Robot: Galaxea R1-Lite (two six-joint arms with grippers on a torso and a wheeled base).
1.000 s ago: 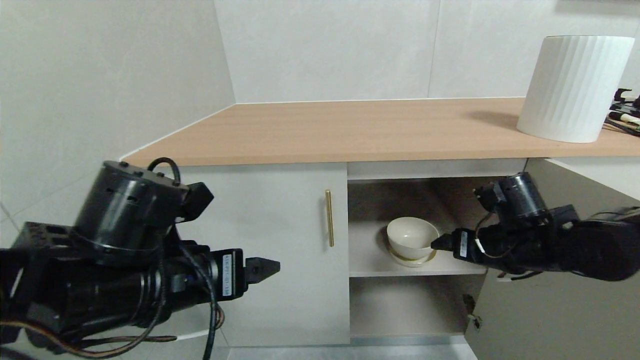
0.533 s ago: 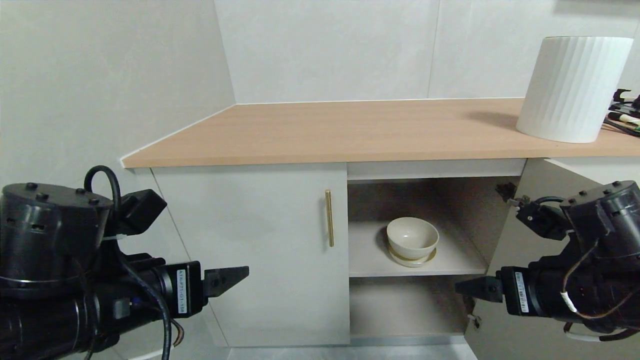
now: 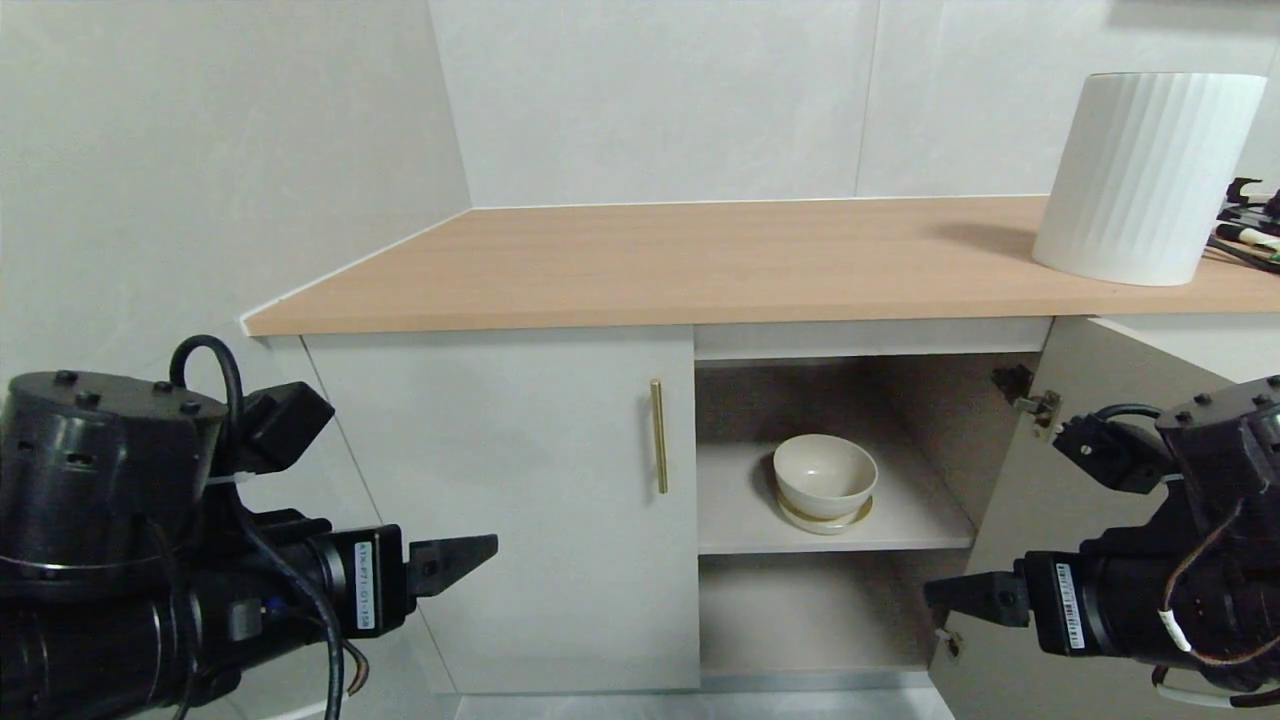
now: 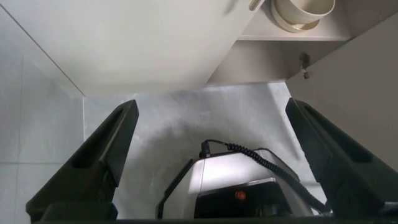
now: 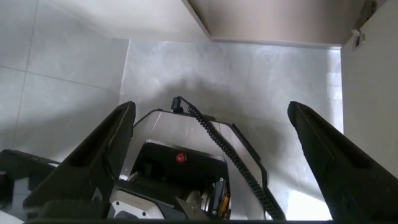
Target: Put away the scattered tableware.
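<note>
A cream bowl (image 3: 825,474) sits on a small plate (image 3: 826,520) on the middle shelf (image 3: 735,505) of the open cabinet; the bowl (image 4: 305,9) also appears in the left wrist view. My left gripper (image 3: 470,555) hangs low in front of the shut left door, well left of the bowl. In its own view this gripper (image 4: 211,109) is open with nothing between its fingers. My right gripper (image 3: 950,595) is below and to the right of the shelf, beside the open door (image 3: 1040,540). It is open and empty too (image 5: 211,111).
The left door is shut and has a gold bar handle (image 3: 657,450). A white ribbed container (image 3: 1150,175) stands at the right end of the wooden countertop (image 3: 650,265), with dark items (image 3: 1250,225) behind it. A lower shelf (image 3: 800,620) lies under the bowl's shelf.
My right gripper has pulled back from the bowl's rim, down and to the right, out of the cabinet. My left arm has drawn back to the left. The bowl stayed put.
</note>
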